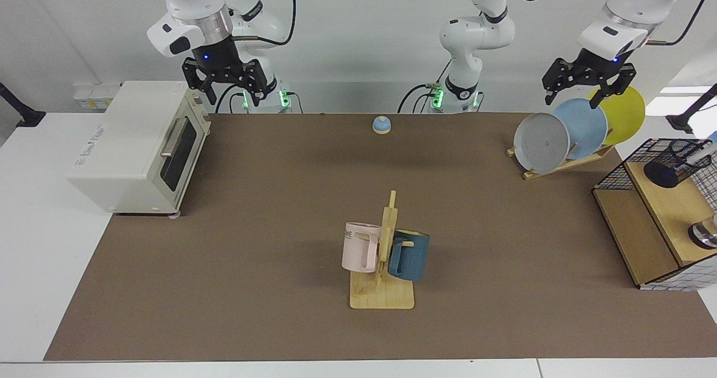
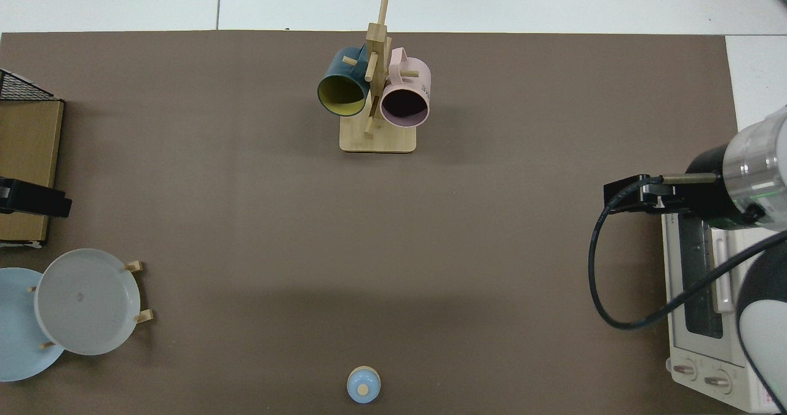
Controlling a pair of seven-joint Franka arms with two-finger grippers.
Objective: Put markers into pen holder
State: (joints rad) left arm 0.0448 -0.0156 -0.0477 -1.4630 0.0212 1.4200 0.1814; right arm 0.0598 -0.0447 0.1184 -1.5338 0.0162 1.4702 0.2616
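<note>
The black wire-mesh pen holder (image 1: 676,164) stands on the wooden shelf at the far right of the facing view. A marker (image 1: 702,154) with a white barrel leans inside it, its top end at the picture's edge. My left gripper (image 1: 583,89) hangs open and holds nothing, high above the plate rack, well left of and behind the holder. Over the toaster oven my right gripper (image 1: 227,88) also hangs open, and that arm waits. The top view shows neither holder nor marker.
A wire grid frame with wooden shelves (image 1: 638,229) fills the right edge. Grey, blue and yellow plates stand in a rack (image 1: 567,133). A mug tree (image 1: 383,257) with a pink and a blue mug stands mid-table, a toaster oven (image 1: 140,145) at the left, a small bell (image 1: 381,124) at the back.
</note>
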